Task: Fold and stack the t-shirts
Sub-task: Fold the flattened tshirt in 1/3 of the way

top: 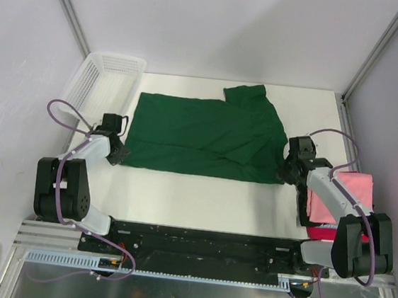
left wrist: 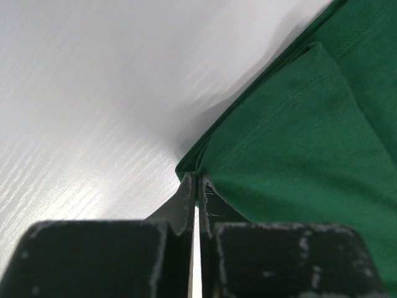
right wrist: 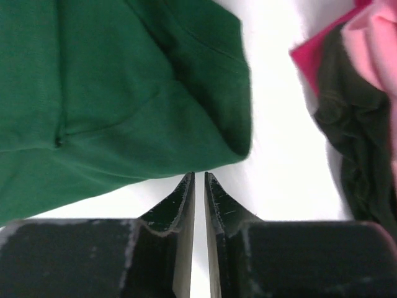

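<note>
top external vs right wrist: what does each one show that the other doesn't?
Only top external: the white mesh basket at the far left, the left pincer at the near-left corner of the green t-shirt, and that shirt's whole outline.
Only right wrist: the right pincer with its jaws a slit apart and nothing between them.
Both: the green t-shirt's right end, the pink t-shirt with a dark cloth and a magenta t-shirt at its edge, and a strip of white table between them.

Dark green t-shirt [top: 204,137] half-folded mid-table; pink t-shirt [top: 349,193] atop red t-shirt [top: 316,232], right.
</note>
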You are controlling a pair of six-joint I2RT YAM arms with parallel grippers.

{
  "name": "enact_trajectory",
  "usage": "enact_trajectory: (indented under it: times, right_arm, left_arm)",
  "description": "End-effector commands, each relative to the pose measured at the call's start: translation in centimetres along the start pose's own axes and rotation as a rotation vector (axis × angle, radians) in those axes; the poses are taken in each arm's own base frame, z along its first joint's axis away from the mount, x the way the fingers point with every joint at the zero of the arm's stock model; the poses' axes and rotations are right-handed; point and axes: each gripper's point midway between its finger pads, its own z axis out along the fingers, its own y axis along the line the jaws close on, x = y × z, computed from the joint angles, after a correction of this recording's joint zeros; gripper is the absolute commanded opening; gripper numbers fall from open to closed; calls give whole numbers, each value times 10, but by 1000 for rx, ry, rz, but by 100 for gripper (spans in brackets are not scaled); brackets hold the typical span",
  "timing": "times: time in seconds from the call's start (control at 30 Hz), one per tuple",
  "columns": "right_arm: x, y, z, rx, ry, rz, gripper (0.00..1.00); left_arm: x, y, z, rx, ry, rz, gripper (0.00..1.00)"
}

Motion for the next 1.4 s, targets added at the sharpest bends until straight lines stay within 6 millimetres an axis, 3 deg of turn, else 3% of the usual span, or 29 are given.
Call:
enact_trajectory:
  times: [0.0,0.1,0.2,0.37,0.47,0.67,0.9,1.0,1.1,1.3,1.37]
  right_arm:
    - [-19,34,-9,-112,-93,58,13]
    - [-18,41,2,-112,-87,62,10]
    - [-15,34,22,-67,-64,70,9]
    - [-4,3,55,46,-8,99,7]
    - [7,-17,65,96,26,129,6]
    - [25,-57,55,196,61,223,2]
    - [39,-67,20,199,66,324,1]
    - [38,-65,6,170,48,331,5]
    - [29,-53,-6,92,20,301,8]
    - [-6,5,-36,-52,-77,94,19]
    - [-12,28,-39,-83,-85,12,20]
  left_arm:
    - [-12,5,-7,-15,-44,-18,0]
    - [-11,5,-6,-15,-41,-17,0]
    - [-10,5,-5,-16,-39,-16,0]
    - [-9,6,-4,-21,-36,-14,0]
    - [-9,7,-5,-24,-36,-15,0]
    - [-6,13,-9,-38,-34,-20,0]
    - [9,24,-14,-53,-18,-48,0]
    - [14,30,-18,-57,-16,-64,2]
    - [16,33,-24,-44,-22,-75,11]
    - [-12,17,-49,48,-107,-11,45]
    - [-24,10,-59,77,-146,20,52]
